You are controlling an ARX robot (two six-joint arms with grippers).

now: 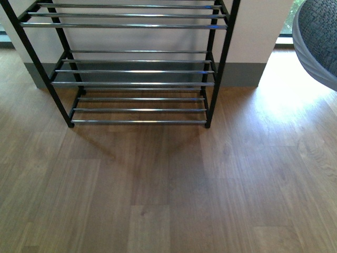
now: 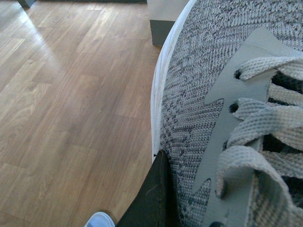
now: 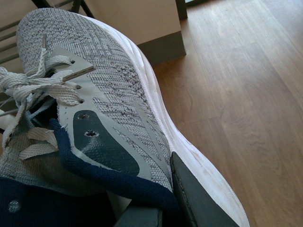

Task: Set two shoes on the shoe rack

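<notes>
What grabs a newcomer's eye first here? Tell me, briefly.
A grey knit sneaker fills the left wrist view, a dark finger pressed to its side. Its mate fills the right wrist view, another finger against its white sole. Ahead, the black shoe rack stands on the wood floor, its visible chrome shelves bare.

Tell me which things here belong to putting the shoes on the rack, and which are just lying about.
For the job:
shoe rack
left-arm shoe
right-arm shoe

Just there:
wood floor
wall with grey skirting
small pale object, too cropped to identify
</notes>
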